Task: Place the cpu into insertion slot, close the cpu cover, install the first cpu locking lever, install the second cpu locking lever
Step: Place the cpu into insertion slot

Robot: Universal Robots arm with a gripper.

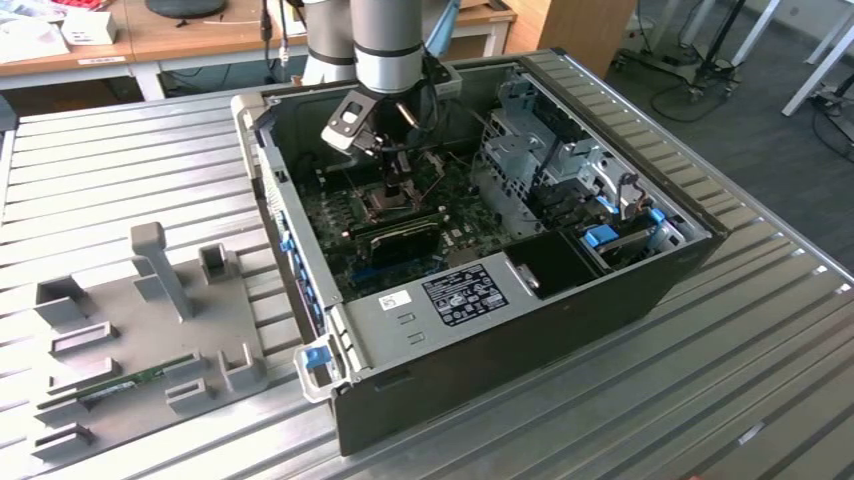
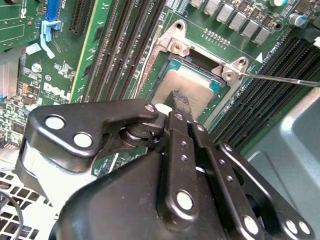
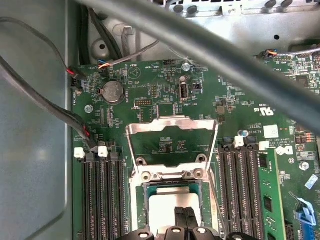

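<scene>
The cpu (image 3: 167,207), a flat grey square, lies inside the insertion slot (image 3: 146,195) on the green board; its metal top (image 2: 192,82) also shows in the second wrist view. My gripper (image 3: 186,216) is directly over it, fingers shut together, tips (image 2: 179,99) at or just above the chip's top; I cannot tell if they touch. The cpu cover (image 3: 172,125), a silvery frame, stands swung open on its hinge beyond the slot. A thin wire locking lever (image 2: 280,79) sticks out sideways, unlatched. In the exterior view the gripper (image 1: 391,190) reaches down into the open computer case (image 1: 534,330).
Long black memory slots (image 3: 100,195) flank the socket on both sides, and cables (image 3: 75,120) run beside the board. Drive cages (image 1: 561,170) fill the case toward the exterior view's right. A grey fixture (image 1: 147,330) with a green memory stick (image 1: 134,383) lies on the ribbed table.
</scene>
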